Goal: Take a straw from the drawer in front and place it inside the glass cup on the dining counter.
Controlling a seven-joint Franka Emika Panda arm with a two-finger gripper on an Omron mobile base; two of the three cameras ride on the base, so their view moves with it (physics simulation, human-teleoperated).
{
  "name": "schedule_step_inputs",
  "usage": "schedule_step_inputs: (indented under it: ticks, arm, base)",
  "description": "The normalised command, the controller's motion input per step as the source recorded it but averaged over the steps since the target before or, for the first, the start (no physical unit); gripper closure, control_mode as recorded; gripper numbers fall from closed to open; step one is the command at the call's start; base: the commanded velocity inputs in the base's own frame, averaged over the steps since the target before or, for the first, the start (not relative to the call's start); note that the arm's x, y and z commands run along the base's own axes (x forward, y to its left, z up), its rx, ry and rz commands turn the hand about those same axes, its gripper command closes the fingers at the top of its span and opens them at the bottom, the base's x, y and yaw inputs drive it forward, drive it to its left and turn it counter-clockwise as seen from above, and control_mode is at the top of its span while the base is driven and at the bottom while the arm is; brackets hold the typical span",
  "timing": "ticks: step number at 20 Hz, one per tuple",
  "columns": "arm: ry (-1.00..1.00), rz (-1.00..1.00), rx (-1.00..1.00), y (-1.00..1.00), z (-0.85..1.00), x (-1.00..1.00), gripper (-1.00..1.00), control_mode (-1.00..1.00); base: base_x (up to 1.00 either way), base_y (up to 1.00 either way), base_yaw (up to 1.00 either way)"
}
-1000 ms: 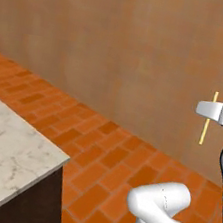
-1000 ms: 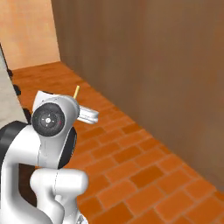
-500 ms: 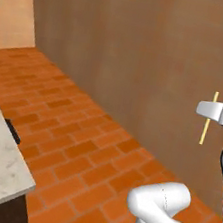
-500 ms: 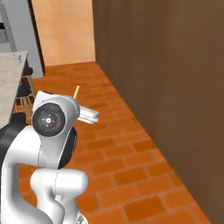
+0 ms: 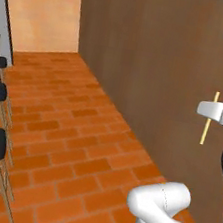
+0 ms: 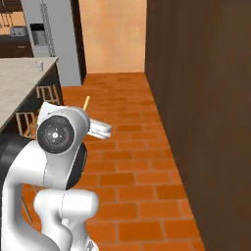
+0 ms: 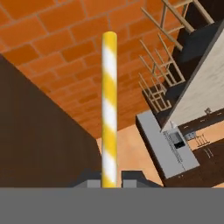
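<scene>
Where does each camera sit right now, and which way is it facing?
Left base view: behind the arm's left, facing down a brick floor along a dark wall; the pincer holds the straw.
Right base view: behind the arm's right, facing the dining counter and glass cup.
Hand view: on the hand, looking along the straw.
All three share the straw.
</scene>
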Motion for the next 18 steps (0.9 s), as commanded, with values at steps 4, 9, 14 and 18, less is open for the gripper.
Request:
schedule_step_inputs:
  ticks: [4, 9, 14, 18]
  arm:
    - [0.0, 0.0, 0.0, 0.0, 0.0, 0.0, 1.0, 1.0]
    - [0.0, 0.0, 0.0, 0.0, 0.0, 0.0, 1.0, 1.0]
    - [0.0, 0.0, 0.0, 0.0, 0.0, 0.0, 1.0, 1.0]
    - [0.0, 0.0, 0.0, 0.0, 0.0, 0.0, 1.0, 1.0]
  base:
    - [1.0, -0.38, 0.52]
    - [1.0, -0.36, 0.54]
    - [1.0, -0.38, 0.54]
    - [1.0, -0.45, 0.51]
